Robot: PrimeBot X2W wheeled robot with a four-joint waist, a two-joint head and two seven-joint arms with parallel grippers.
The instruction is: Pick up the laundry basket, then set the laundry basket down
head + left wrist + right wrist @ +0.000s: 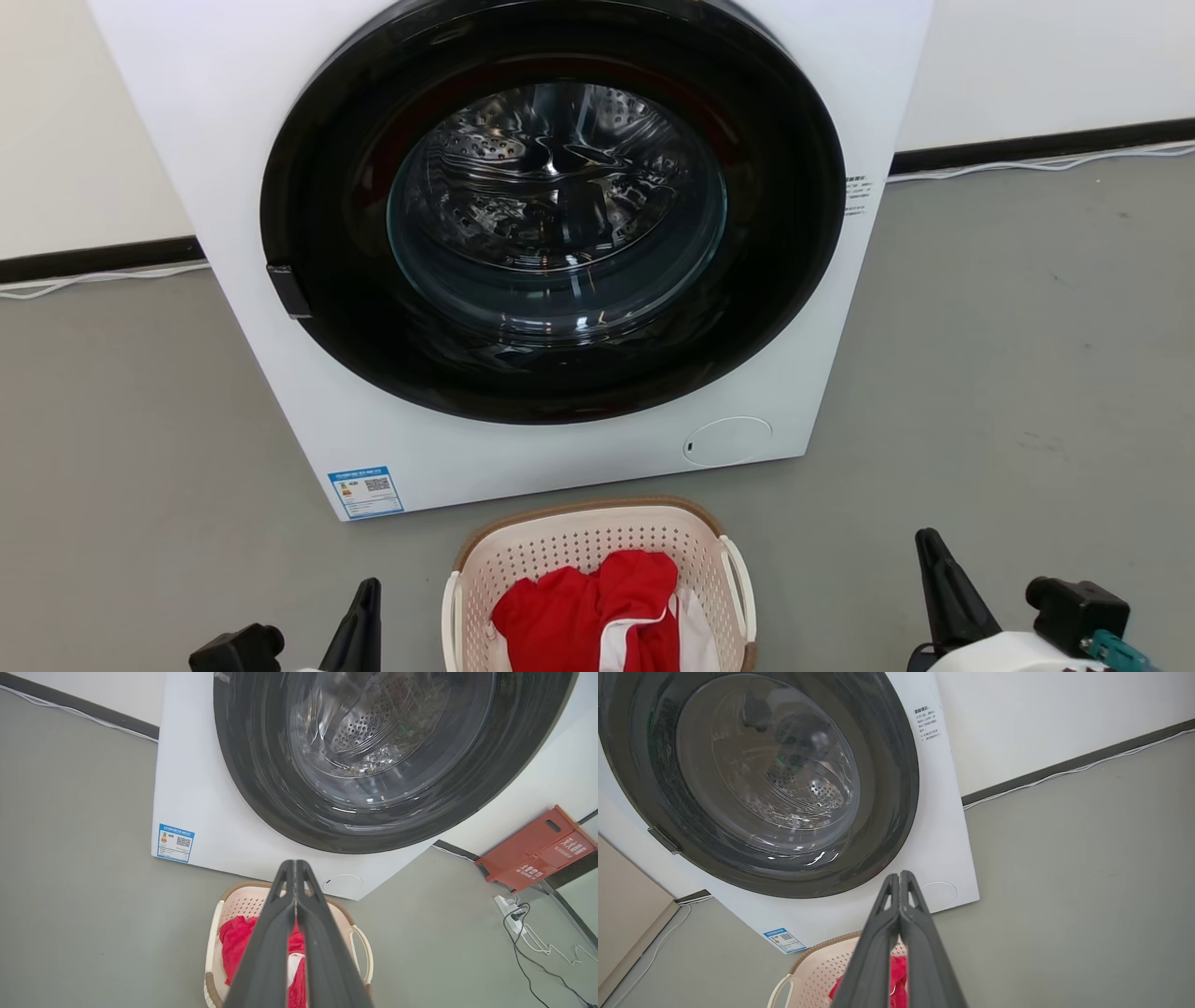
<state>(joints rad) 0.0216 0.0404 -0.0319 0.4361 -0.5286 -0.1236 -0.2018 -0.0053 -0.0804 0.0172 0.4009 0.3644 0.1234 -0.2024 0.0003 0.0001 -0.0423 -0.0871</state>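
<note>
Dark fingers of the left gripper (295,864) lie pressed together, clenched on nothing; the right gripper (900,875) is likewise closed and empty. Between them the laundry basket (579,546) stands on the grey floor (1027,373), just before the washing machine (187,112), its near half cut off by the head view's bottom edge. Red cloth (583,607) with white trim, perhaps one garment, hides its bottom. Behind runs a white wall (1027,56) with black skirting (1027,147) and a thin white cable (1027,166); an orange-red box (532,851) sits by the wall.

A blue label (366,492) on the washing machine (224,140) shows a QR code; the red box (525,851) bears seemingly Chinese characters.
</note>
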